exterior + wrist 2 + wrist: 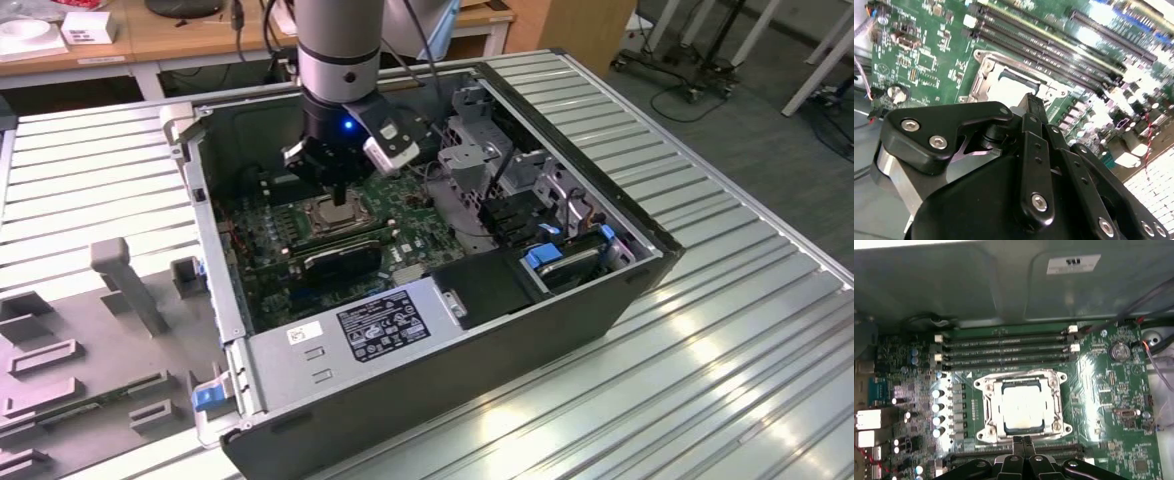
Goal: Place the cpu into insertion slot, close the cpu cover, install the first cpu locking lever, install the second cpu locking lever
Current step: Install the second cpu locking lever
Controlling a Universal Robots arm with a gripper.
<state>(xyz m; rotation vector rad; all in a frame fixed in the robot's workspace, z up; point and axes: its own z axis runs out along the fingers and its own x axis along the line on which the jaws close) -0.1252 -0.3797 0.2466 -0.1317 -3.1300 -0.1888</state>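
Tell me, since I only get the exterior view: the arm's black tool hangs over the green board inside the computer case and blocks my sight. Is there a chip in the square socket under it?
Observer: Yes. In the first wrist view the cpu lies flat in the insertion slot, its silvery top facing up.
Operator: So is the tool gripping that chip?
Observer: No. In the first wrist view the tool has its two fingertips pressed together, just off the slot's edge and clear of the cpu's top.
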